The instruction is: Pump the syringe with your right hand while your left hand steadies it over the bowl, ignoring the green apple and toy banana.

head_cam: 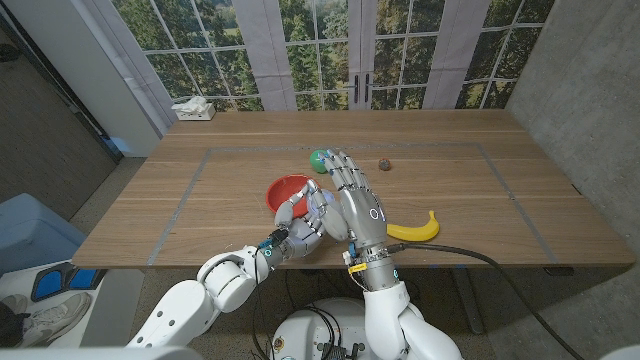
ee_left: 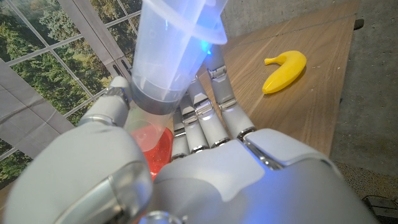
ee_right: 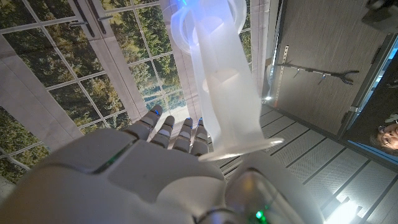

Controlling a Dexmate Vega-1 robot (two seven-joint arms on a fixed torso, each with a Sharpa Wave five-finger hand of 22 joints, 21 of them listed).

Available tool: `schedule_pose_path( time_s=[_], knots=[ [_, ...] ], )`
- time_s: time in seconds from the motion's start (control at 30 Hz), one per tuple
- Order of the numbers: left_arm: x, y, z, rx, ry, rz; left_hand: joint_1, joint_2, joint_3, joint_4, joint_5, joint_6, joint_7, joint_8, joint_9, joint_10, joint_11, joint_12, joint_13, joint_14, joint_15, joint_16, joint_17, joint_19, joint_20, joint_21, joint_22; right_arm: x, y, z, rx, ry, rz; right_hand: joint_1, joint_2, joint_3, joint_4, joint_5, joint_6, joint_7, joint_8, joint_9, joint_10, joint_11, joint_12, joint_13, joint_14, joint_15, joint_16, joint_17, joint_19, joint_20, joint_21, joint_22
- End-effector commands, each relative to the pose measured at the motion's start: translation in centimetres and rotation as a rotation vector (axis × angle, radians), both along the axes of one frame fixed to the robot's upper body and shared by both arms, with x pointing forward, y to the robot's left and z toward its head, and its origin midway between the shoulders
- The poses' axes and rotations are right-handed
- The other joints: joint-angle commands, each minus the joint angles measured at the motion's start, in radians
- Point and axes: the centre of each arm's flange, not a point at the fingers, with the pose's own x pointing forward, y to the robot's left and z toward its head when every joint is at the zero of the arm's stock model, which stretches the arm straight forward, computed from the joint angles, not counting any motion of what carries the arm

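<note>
A translucent syringe [head_cam: 318, 203] stands beside the red bowl [head_cam: 287, 187] near the table's front edge. My left hand [head_cam: 298, 232] grips its barrel [ee_left: 166, 53], with a grey plunger seal inside and the red bowl [ee_left: 157, 148] beyond the fingers. My right hand [head_cam: 352, 200] is against the syringe from the right, fingers stretched toward the far side. In the right wrist view the plunger rod [ee_right: 222, 81] and its flat end sit between the thumb and fingers of my right hand [ee_right: 124, 180].
A green apple [head_cam: 320, 158] lies just behind the bowl and my right fingertips. The yellow toy banana [head_cam: 415, 231] [ee_left: 286, 68] lies right of my right wrist. A small dark object [head_cam: 383, 163] sits farther back, and a tissue box [head_cam: 193, 108] at the far left corner.
</note>
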Motion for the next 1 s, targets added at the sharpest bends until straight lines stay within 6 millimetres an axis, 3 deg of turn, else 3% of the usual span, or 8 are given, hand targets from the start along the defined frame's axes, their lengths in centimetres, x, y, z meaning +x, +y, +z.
schedule_pose_path(
  time_s=[0.03,1.0],
  knots=[
    [-0.4,-0.2,0.0,0.003,-0.022,0.008,0.008,0.126,0.251,0.129,0.006,0.02,0.008,0.082,0.026,0.095,-0.141,0.007,0.004,0.002,-0.088,0.005,0.0,0.003,-0.094,0.005,0.003,0.4,0.3,0.0,-0.01,-0.002,0.009,-0.007,0.02,0.0,0.0,0.004,0.002,-0.004,0.007,0.001,-0.009,-0.003,0.006,0.0,-0.007,-0.149,0.002,-0.001,-0.004,-0.072,0.001,0.004],
    [-0.1,-0.2,0.2,0.015,-0.034,0.008,-0.004,0.123,0.256,0.127,0.003,0.008,-0.011,0.08,0.011,0.102,-0.142,0.006,0.005,-0.012,-0.086,0.002,-0.001,-0.004,-0.087,0.001,-0.002,2.0,0.8,0.8,-0.03,0.013,0.025,-0.009,0.019,-0.004,0.001,0.004,0.005,-0.005,0.009,0.001,-0.006,-0.001,0.009,-0.001,-0.002,-0.142,0.006,-0.004,-0.002,-0.068,0.002,0.003]
  ],
)
